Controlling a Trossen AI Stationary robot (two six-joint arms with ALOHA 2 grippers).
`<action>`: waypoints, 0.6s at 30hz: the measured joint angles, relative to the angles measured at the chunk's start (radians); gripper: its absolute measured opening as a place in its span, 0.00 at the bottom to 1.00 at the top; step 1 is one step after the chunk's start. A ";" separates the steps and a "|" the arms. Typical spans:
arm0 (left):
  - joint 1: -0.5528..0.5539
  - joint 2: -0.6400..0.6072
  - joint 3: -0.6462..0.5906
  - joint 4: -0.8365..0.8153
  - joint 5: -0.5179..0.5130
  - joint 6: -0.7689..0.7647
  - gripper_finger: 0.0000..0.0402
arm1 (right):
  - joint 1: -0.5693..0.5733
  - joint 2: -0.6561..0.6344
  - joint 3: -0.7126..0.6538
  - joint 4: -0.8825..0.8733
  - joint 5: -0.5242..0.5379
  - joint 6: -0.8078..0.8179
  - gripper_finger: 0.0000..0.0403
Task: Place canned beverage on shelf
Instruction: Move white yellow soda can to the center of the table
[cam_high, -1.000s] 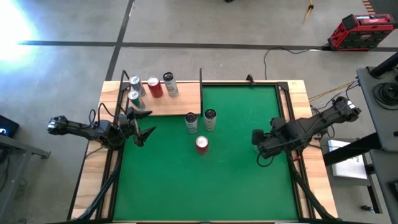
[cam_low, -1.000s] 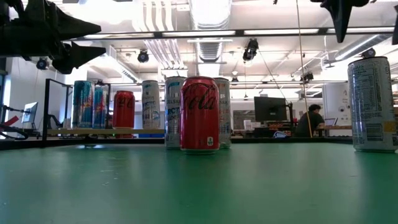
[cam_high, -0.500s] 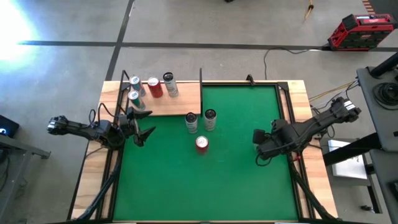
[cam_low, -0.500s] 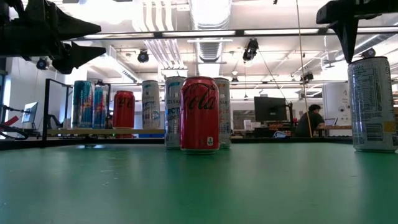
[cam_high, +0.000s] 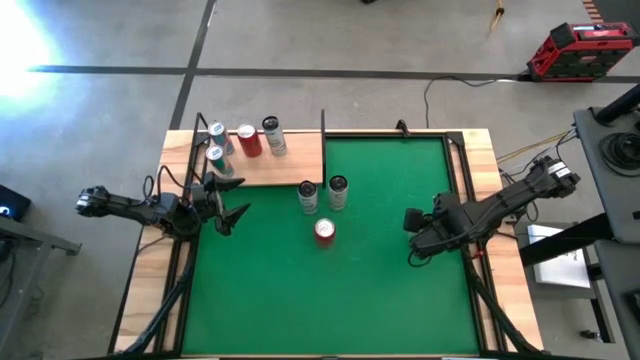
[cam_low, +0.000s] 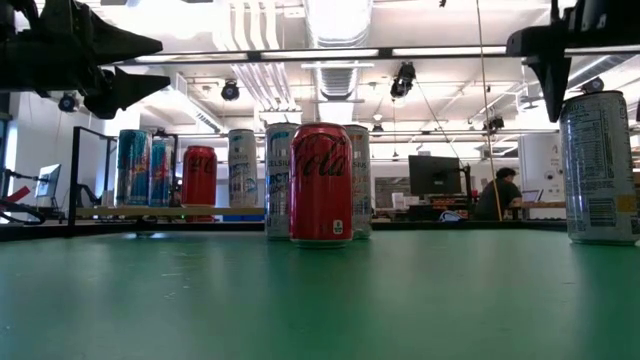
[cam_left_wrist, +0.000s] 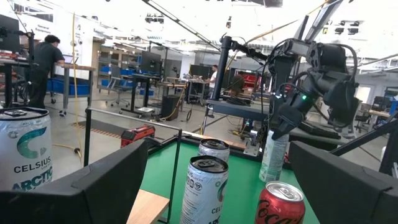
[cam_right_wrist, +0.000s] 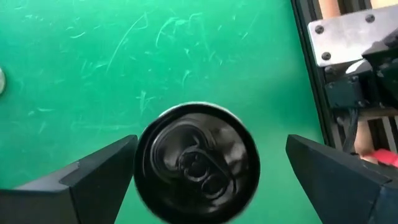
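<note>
Green mat (cam_high: 330, 290) covers most of the table, and the shelf (cam_high: 272, 168) sits at its upper left corner carrying four cans. Just below the shelf's right end stand two pale cans (cam_high: 322, 193), with a red can (cam_high: 324, 231) below them. At right of the frame, the right gripper (cam_high: 411, 238) hovers fingers spread above a black-topped can (cam_right_wrist: 198, 163). At left, the left gripper (cam_high: 226, 201) waits open beside the shelf.
</note>
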 joint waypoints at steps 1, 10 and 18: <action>0.000 0.000 0.000 0.000 0.000 0.000 0.93 | 0.000 0.000 -0.009 0.013 0.005 -0.006 0.99; 0.000 0.000 0.000 0.000 0.000 0.000 0.93 | -0.006 0.000 -0.067 0.104 0.017 -0.061 0.99; 0.000 0.000 0.000 0.000 0.000 0.000 0.93 | -0.006 0.000 -0.075 0.126 0.012 -0.071 0.77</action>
